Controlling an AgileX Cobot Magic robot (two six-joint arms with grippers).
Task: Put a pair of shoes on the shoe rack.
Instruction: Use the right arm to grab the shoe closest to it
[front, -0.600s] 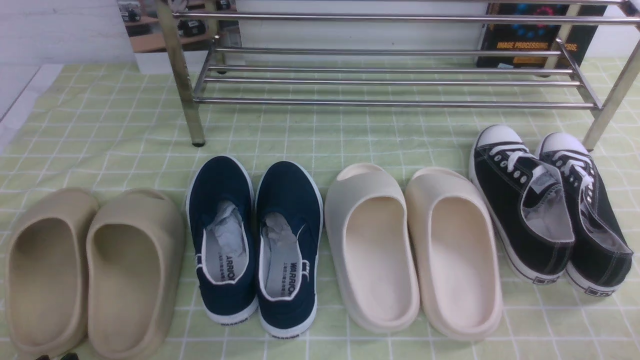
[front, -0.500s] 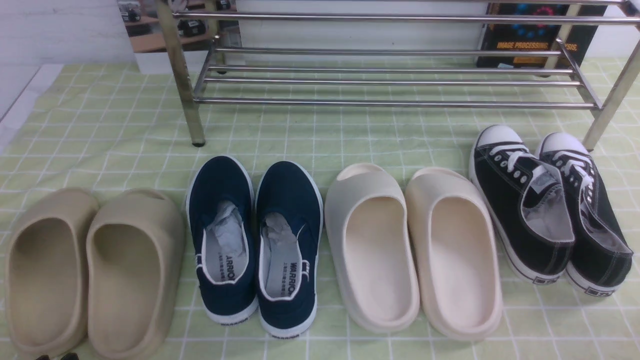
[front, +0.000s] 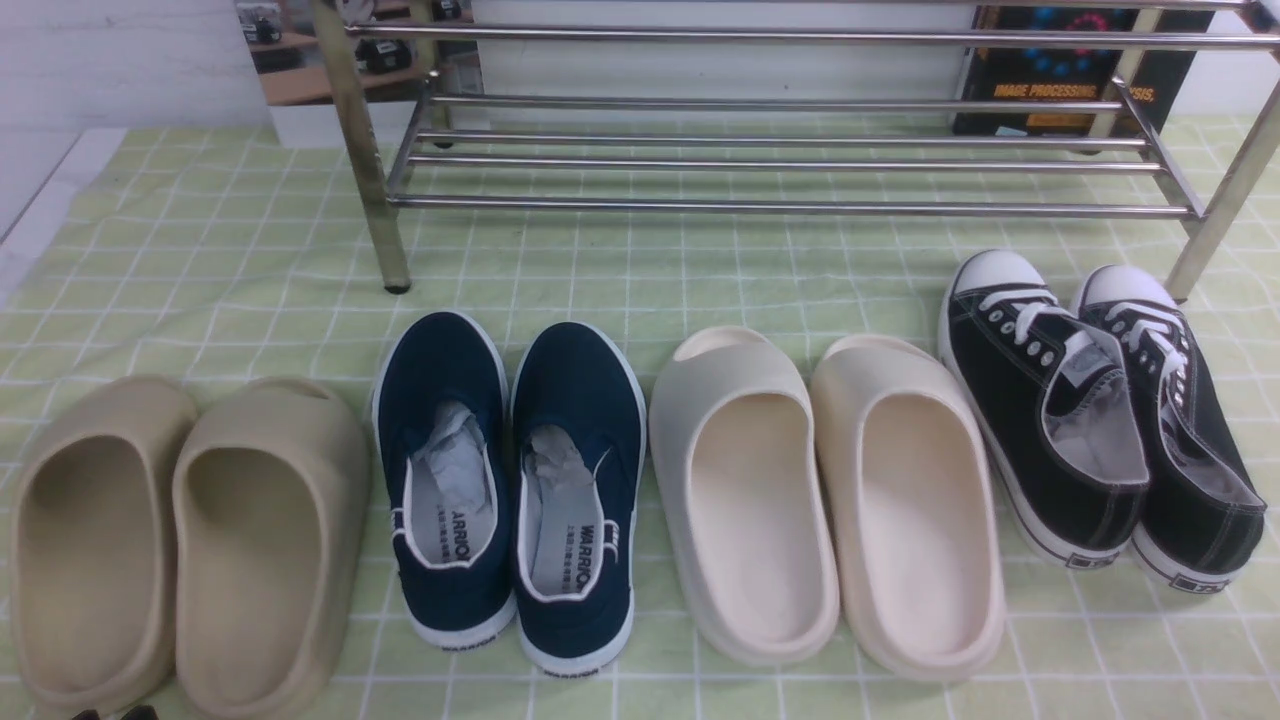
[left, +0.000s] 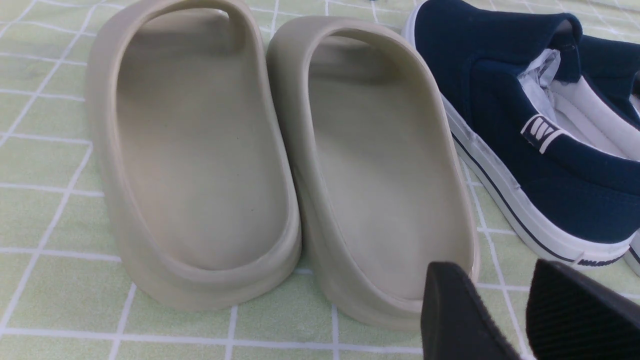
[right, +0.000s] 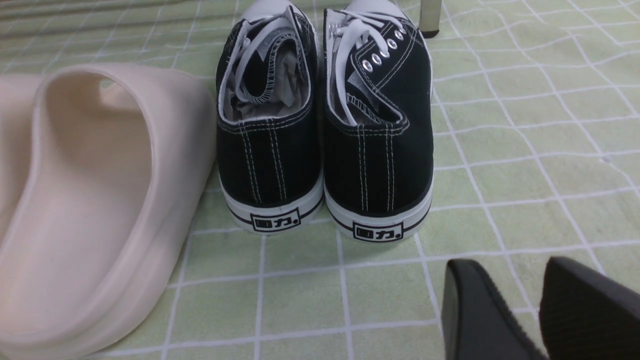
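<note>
The pair of shoes, two black canvas sneakers (front: 1040, 420) (front: 1185, 440) with white laces and toe caps, stands on the green checked cloth at the right, toes toward the shoe rack (front: 780, 207). The chrome rack spans the back, and its shelves hold nothing. In the right wrist view the sneakers' heels (right: 270, 160) (right: 380, 160) face my right gripper (right: 507, 267). It is open and holds nothing, and it hovers over the cloth a short way behind them. My left gripper (left: 492, 270) is open and holds nothing, just behind the heel of a beige slide (left: 390, 180). Only its tips (front: 110, 714) show in the front view.
In a row left of the sneakers stand cream foam slides (front: 820, 500), navy slip-ons (front: 510, 480) and beige slides (front: 180, 540). A rack leg (front: 1215, 220) stands just beyond the right sneaker's toe. A dark book (front: 1060, 70) leans behind the rack.
</note>
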